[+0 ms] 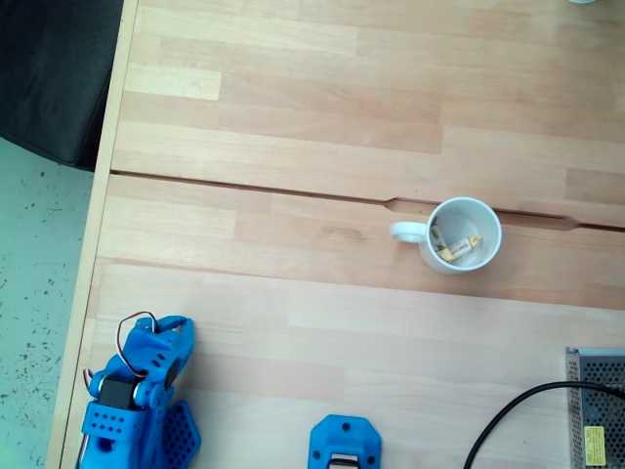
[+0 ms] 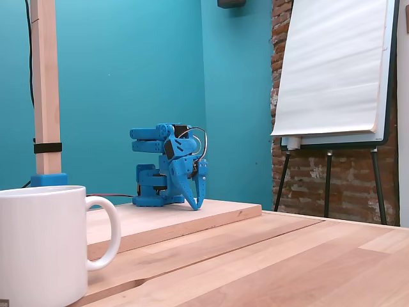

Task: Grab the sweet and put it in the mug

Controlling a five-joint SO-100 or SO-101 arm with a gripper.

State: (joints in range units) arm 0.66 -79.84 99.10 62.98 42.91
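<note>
White mug point(image 2: 41, 246) on wooden table point(image 2: 287, 262), teal walls point(image 2: 128, 77).

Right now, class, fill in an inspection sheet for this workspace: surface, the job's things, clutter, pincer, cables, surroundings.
Surface: light wooden table with a dark seam across it.
Job's things: white mug upright, handle toward the left in the top-down fixed view; two wrapped sweets lie inside it.
Clutter: metal mesh box at the lower right edge; blue clamp piece.
Pincer: pincer on the folded blue arm, tips pointing down at the board; shut.
Cables: black cable by the box.
Surroundings: teal wall, brick wall, flip chart.
</note>
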